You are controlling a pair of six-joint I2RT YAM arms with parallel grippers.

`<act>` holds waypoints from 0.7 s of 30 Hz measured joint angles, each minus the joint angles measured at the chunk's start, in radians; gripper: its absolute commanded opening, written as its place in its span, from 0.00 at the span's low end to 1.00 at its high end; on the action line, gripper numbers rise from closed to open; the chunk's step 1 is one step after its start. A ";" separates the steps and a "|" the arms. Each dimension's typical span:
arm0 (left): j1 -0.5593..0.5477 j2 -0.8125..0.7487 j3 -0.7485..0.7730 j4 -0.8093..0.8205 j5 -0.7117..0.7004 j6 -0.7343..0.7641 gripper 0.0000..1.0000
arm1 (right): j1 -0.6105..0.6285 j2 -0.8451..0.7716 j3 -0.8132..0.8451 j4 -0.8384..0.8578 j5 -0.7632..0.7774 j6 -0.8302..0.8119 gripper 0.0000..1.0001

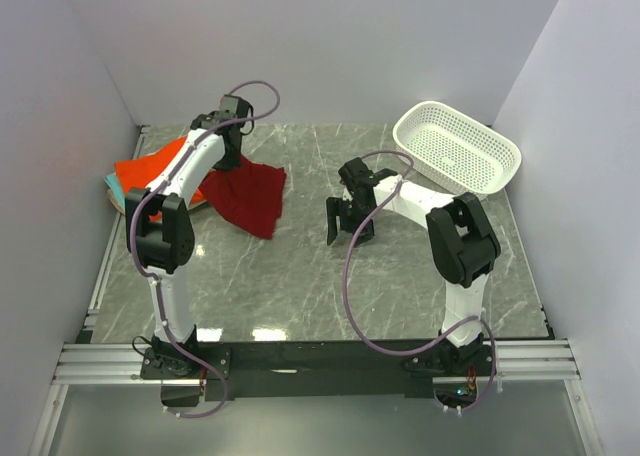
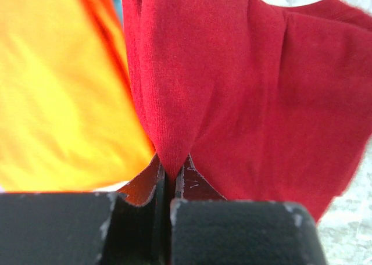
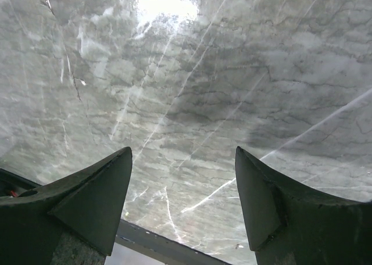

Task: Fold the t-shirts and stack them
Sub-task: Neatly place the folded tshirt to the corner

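Note:
A dark crimson red t-shirt (image 1: pixel 250 196) lies spread on the marble table at the left, partly lifted at its far edge. My left gripper (image 1: pixel 228 158) is shut on a pinch of that red cloth (image 2: pixel 172 160), which hangs away from the jaws in the left wrist view. A bright orange t-shirt (image 1: pixel 148 166) lies left of it on a pile, filling the left of the wrist view (image 2: pixel 58 90). A teal edge (image 1: pixel 110 184) and a tan edge (image 1: pixel 122 204) peek from under the orange one. My right gripper (image 1: pixel 349 223) hovers open over bare marble (image 3: pixel 183 154), holding nothing.
A white perforated plastic basket (image 1: pixel 456 148) stands at the back right, tilted against the wall. White walls close in the table on three sides. The table's near edge with a black rail shows under the right gripper (image 3: pixel 168 247).

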 measured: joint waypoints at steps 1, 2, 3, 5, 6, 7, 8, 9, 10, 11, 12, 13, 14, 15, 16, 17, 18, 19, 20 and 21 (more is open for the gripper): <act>0.008 0.006 0.020 -0.009 -0.001 0.006 0.00 | 0.000 -0.002 -0.003 0.003 0.000 0.000 0.78; 0.016 0.010 0.041 -0.017 -0.001 0.012 0.00 | 0.000 -0.005 -0.006 0.005 -0.001 0.000 0.78; 0.024 0.013 0.062 -0.025 -0.001 0.019 0.00 | 0.000 -0.010 -0.012 0.006 -0.002 0.000 0.78; 0.039 0.013 0.108 -0.047 0.000 0.030 0.00 | 0.000 -0.016 -0.020 0.006 -0.006 0.000 0.78; 0.045 0.013 0.131 -0.058 0.001 0.034 0.00 | 0.000 -0.019 -0.025 0.008 -0.007 0.000 0.78; 0.050 0.013 0.153 -0.065 0.004 0.036 0.00 | 0.000 -0.020 -0.027 0.009 -0.008 0.000 0.78; 0.053 0.013 0.176 -0.074 0.006 0.037 0.00 | 0.000 -0.021 -0.031 0.011 -0.010 0.001 0.78; 0.056 0.013 0.196 -0.079 0.010 0.037 0.00 | 0.000 -0.022 -0.033 0.011 -0.012 0.001 0.78; 0.057 0.013 0.210 -0.084 0.015 0.037 0.00 | 0.000 -0.022 -0.034 0.012 -0.014 0.001 0.78; 0.058 0.013 0.227 -0.095 0.020 0.037 0.00 | 0.000 -0.023 -0.036 0.016 -0.015 0.001 0.78; 0.060 0.013 0.241 -0.105 0.026 0.037 0.00 | 0.000 -0.024 -0.039 0.018 -0.016 0.001 0.78; 0.063 0.013 0.256 -0.118 0.033 0.037 0.00 | 0.000 -0.024 -0.041 0.020 -0.018 0.002 0.78; 0.064 0.013 0.271 -0.130 0.038 0.037 0.00 | 0.000 -0.025 -0.043 0.021 -0.018 0.002 0.78; 0.068 0.013 0.286 -0.139 0.044 0.037 0.00 | 0.000 -0.025 -0.044 0.021 -0.018 0.003 0.78; 0.071 0.013 0.298 -0.144 0.050 0.037 0.00 | 0.000 -0.025 -0.044 0.021 -0.018 0.003 0.78; 0.076 0.013 0.311 -0.149 0.056 0.037 0.00 | 0.000 -0.025 -0.044 0.022 -0.018 0.003 0.78; 0.082 0.013 0.322 -0.154 0.061 0.037 0.00 | 0.000 -0.026 -0.044 0.023 -0.019 0.004 0.78; 0.090 0.013 0.330 -0.158 0.068 0.037 0.00 | 0.000 -0.026 -0.044 0.024 -0.019 0.004 0.78; 0.100 0.012 0.336 -0.163 0.076 0.037 0.00 | 0.000 -0.026 -0.044 0.024 -0.019 0.004 0.78; 0.112 0.011 0.338 -0.164 0.082 0.037 0.00 | 0.001 -0.026 -0.044 0.024 -0.019 0.004 0.78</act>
